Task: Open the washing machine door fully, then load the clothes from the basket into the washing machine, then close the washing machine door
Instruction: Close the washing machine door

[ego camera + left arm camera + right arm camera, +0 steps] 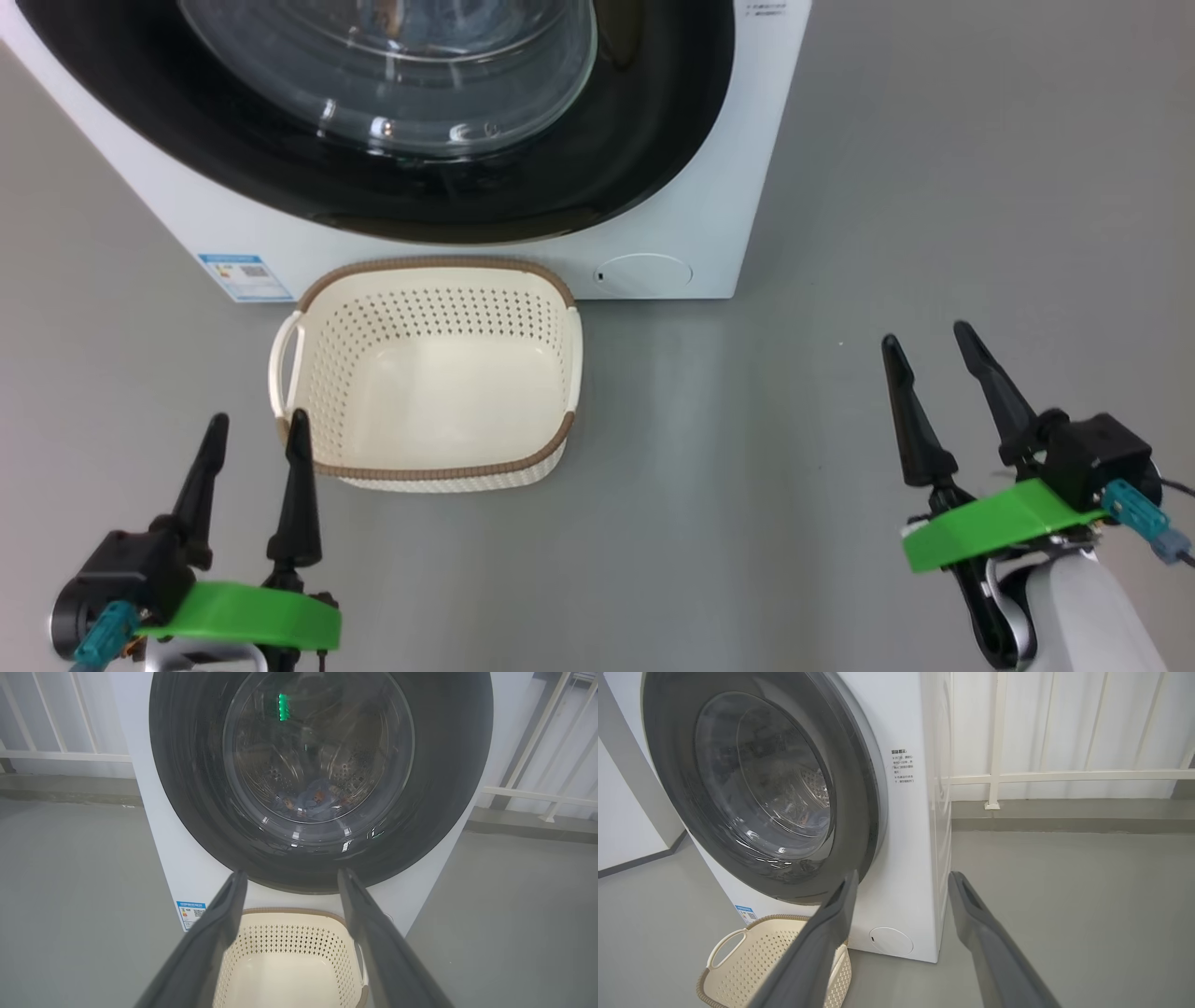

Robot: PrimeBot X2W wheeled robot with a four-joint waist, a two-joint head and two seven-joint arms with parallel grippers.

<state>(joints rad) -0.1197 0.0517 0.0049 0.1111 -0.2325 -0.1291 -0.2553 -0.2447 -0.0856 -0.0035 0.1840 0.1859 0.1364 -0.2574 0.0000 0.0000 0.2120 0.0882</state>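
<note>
Currently, step in hand: closing the washing machine door [320,774]; judged nearly or fully done, so what remains is a latch check.
Left gripper [260,418]: its fingers [297,485] stand spread wide and hold nothing.
Right gripper [925,332]: its fingers [910,411] are likewise spread wide and empty, over bare floor [747,485].
Door position: well ahead of both sets of fingertips, lying against the front of the washing machine [691,224]. From the right wrist view, whether a thin gap is left at its edge cannot be told.
Clothes [313,800]: beyond the left fingertips, behind the door glass, low in the drum.
Basket [434,264]: just ahead of the left fingers and to their inner side, with nothing in it; contact with the inner fingertip cannot be told.
Recommended method: if the latch is in doubt, the robot should press the black ring near its free edge, not the glass bowl.
Approach: straight ahead from the fingertips and above the basket rim, so that the basket is not pushed.
Caution: glossy surface; a fingertip may slide, so the push should be slow and square.
</note>
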